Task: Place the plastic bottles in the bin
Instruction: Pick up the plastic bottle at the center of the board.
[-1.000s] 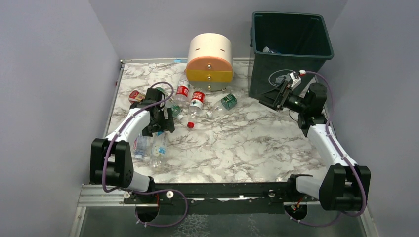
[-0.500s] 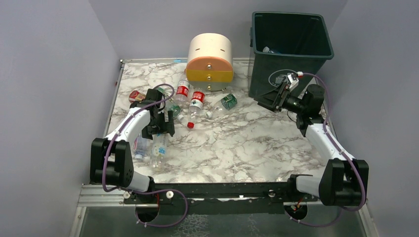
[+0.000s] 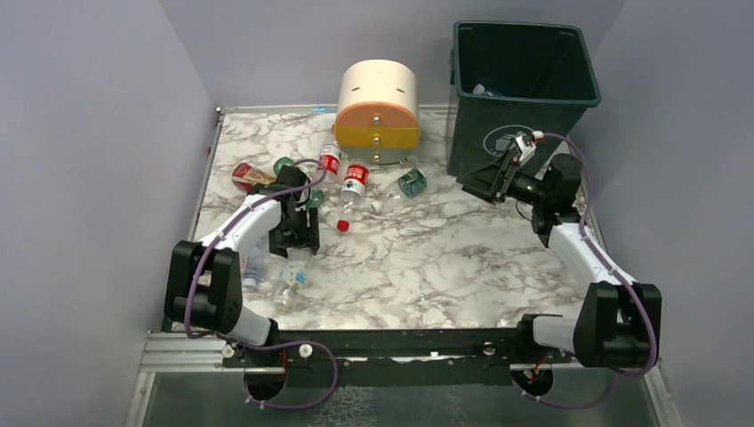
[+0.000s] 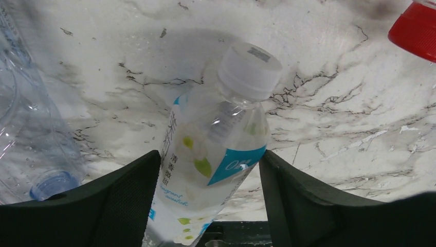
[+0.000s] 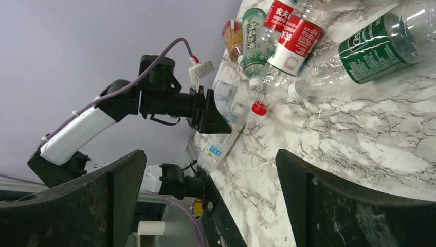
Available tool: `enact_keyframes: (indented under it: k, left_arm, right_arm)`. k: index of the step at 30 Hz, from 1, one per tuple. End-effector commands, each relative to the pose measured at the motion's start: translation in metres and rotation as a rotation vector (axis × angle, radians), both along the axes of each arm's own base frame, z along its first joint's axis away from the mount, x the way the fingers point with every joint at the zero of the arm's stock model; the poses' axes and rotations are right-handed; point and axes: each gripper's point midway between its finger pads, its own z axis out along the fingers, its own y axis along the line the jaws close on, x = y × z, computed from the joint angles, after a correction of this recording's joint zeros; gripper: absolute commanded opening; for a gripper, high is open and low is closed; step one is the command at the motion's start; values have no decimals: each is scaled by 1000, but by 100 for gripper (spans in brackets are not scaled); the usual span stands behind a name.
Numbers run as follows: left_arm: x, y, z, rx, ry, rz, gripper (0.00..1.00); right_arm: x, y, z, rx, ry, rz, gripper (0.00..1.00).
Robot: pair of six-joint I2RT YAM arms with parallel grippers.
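My left gripper (image 3: 298, 245) is at the table's left, its jaws closing around a clear bottle with a blue-and-white label (image 4: 216, 139). The bottle's white cap points away over the marble, and the same bottle (image 3: 291, 274) shows tilted in the top view. More plastic bottles lie behind: two red-labelled ones (image 3: 355, 182) (image 3: 329, 163), a green-labelled one (image 3: 411, 182), an orange one (image 3: 244, 172) and a clear one (image 3: 255, 265). The dark green bin (image 3: 498, 120) stands at the back right. My right gripper (image 3: 485, 182) hangs open and empty by its front.
A cream-and-orange round drawer unit (image 3: 378, 111) stands at the back centre, just behind the bottles. A red-capped bottle lies on the marble table (image 3: 445, 258). A bottle (image 3: 485, 90) lies inside the bin. Lilac walls close in both sides.
The left gripper slid toward the table's front and closed in on the blue-labelled bottle, which shifted and tilted with it. The right gripper hardly moved and stayed open.
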Motion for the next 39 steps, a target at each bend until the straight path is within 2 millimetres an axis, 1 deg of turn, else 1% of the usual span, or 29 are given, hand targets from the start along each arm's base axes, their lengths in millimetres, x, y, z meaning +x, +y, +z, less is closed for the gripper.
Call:
enact_keyframes:
  k: [1,2,4,6,9,13,20,25,29,33,35,37,39]
  left_arm:
    - [-8,-9,-1,-10,24,3,67]
    - [-8,-11,-1,-13,24,1,64]
    - [-7,-15,0,-15,17,-7,54]
    - [-5,-20,3,-23,8,-16,46]
    - [-1,-31,13,-49,-20,-33,42]
    - [6,-48,37,-99,-81,-56,41]
    - [16,-83,79,-233,-172,-101,40]
    - [26,-107,111,-322,-237,-134,39]
    - [34,-126,136,-382,-289,-159,39]
    - [43,-142,152,-443,-322,-168,39]
    - [47,-152,154,-476,-322,-172,39]
    - [56,-162,166,-508,-354,-177,39]
    - [61,-169,171,-527,-370,-172,39]
  right_arm:
    - [-5,4,1,8,-22,39,100]
    - [-5,4,0,8,-23,40,100]
    - [-6,4,-1,7,-21,41,100]
    - [-7,4,-2,4,-18,42,100]
    - [-9,4,-3,1,-15,43,100]
    - [-10,3,-5,-8,-11,40,100]
    - [-12,3,-8,-15,-9,35,100]
    - [-16,2,-16,-22,11,27,100]
    - [-20,4,-19,-25,18,29,100]
    - [-25,15,-16,-46,-8,47,100]
    - [-27,26,-17,-82,-25,57,100]
    - [-29,39,-17,-138,-54,54,100]
    - [-30,51,-18,-194,-75,52,100]
